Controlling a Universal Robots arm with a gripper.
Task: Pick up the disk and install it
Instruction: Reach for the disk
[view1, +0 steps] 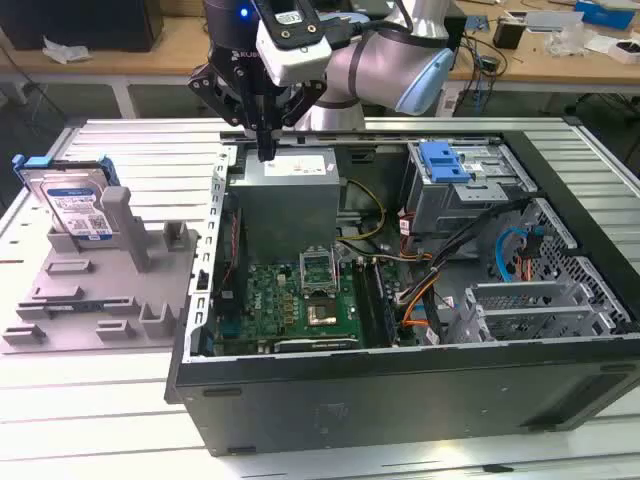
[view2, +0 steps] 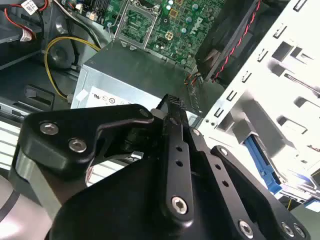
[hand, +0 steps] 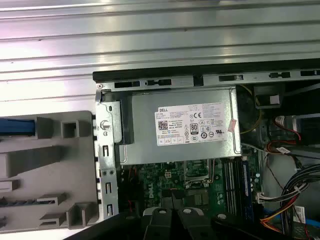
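Hovering over the power supply (view1: 290, 170) inside the case (view1: 400, 400), our gripper (view1: 265, 150) has its jaws together and holds nothing. The disk (view1: 75, 205) leans in the grey fixture (view1: 110, 320) at the exterior view's left, outside the case and well apart from the gripper. We judge the pick is not yet begun. To do it well, we should clear the case wall, part the jaws above the disk, and grip squarely so it lifts without tilting.
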